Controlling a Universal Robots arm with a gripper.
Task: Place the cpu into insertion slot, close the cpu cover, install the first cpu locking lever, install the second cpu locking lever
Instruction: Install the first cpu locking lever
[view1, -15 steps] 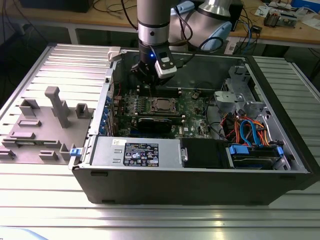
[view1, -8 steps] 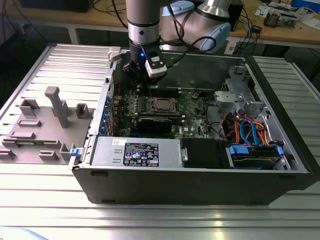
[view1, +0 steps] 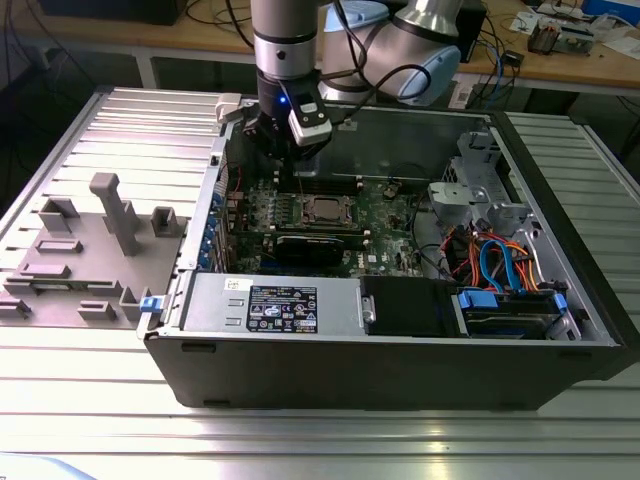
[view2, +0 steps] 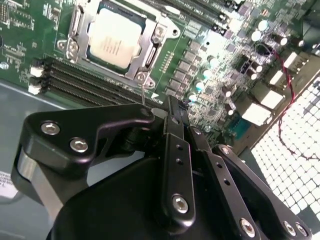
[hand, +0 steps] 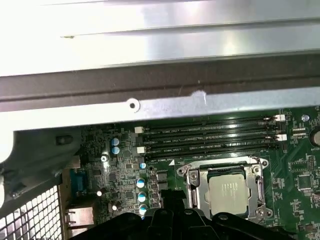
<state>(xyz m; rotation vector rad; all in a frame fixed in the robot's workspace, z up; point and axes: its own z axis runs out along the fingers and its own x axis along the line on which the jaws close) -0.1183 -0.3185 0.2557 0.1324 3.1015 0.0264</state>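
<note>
The cpu (view2: 114, 41) sits in the insertion slot (view2: 150, 64) mid-board, the cpu cover (hand: 199, 176) shut around it. The gripper (view2: 172, 107) hovers near the memory-slot edge, fingers pressed together. It could bump the thin lever sideways and bend it.

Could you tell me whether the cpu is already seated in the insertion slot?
In. The cpu lies flat inside the insertion slot, with the cpu cover framing its pale face; the first wrist view shows the same.
</note>
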